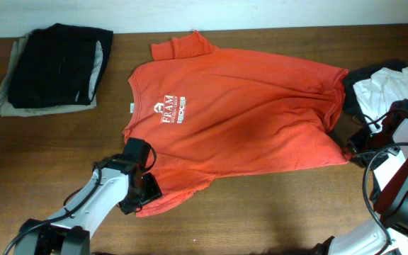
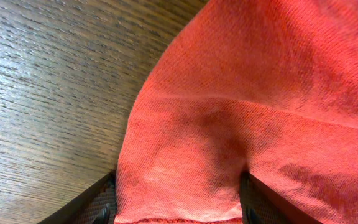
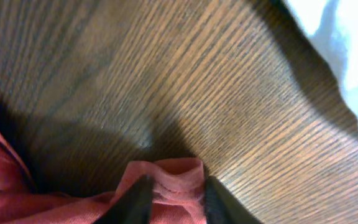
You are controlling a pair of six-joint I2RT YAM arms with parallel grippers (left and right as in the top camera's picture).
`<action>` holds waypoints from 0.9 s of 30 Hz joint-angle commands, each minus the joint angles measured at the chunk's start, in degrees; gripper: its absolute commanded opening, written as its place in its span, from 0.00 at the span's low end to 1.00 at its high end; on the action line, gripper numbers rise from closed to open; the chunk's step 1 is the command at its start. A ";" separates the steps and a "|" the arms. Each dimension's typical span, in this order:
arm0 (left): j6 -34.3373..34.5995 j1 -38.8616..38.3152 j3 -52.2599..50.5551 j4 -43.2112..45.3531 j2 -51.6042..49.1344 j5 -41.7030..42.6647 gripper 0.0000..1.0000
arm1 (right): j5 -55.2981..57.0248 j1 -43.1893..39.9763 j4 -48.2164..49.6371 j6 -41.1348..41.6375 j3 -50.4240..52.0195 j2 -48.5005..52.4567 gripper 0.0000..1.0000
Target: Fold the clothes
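The shirt (image 1: 239,106) lies print-up across the middle of the surface (image 1: 62,156), collar (image 1: 132,99) toward 9 o'clock, hem toward 3, one sleeve at 12 and the other sleeve (image 1: 174,196) at 6–7. It's thin, limp knit: light, no stiffness, and it'll sag and drag on the wood wherever you don't carry it. Take it at edges and corners (hem corners, sleeve ends, shoulders), not mid-panel, or you get a bunch instead of a fold line. Your right claw (image 3: 169,190) is closing on a small fold of hem at the 4 o'clock corner, tips low over the wood. The bite looks shallow, and I'd judge it could slip out under a hard pull. Your left claw (image 2: 179,211) sits over the 7 o'clock sleeve with cloth filling the gap between its fingers (image 2: 263,208). I can't tell from the wrist view whether it's clamped or just straddling. The left arm comes in from the 7 o'clock edge, wrist tipped down over the sleeve. The right arm comes in from 4–5 o'clock, reaching low to the hem. There's a dark pile (image 1: 52,67) at 10 o'clock and a white garment (image 1: 388,85) at 2–3, just beside the hem, so keep your lift off it.
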State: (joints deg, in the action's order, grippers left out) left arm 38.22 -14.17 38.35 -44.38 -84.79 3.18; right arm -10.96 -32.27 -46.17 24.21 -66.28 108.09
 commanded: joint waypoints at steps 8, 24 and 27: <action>-0.50 -0.09 -1.75 -1.75 -0.66 6.08 0.01 | -0.42 -0.13 -0.37 0.44 0.57 0.15 0.04; -0.46 -0.09 -1.20 -15.85 31.56 6.05 0.01 | 8.48 -0.48 -21.31 5.46 -3.91 -21.51 0.04; 0.63 -0.07 -0.66 -19.58 35.71 6.12 0.01 | 12.11 -0.48 -25.11 5.49 -3.91 -25.62 0.04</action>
State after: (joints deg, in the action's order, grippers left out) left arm 38.02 -14.20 37.23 -60.86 -53.58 8.64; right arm -4.62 -32.34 -68.77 28.36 -69.30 87.15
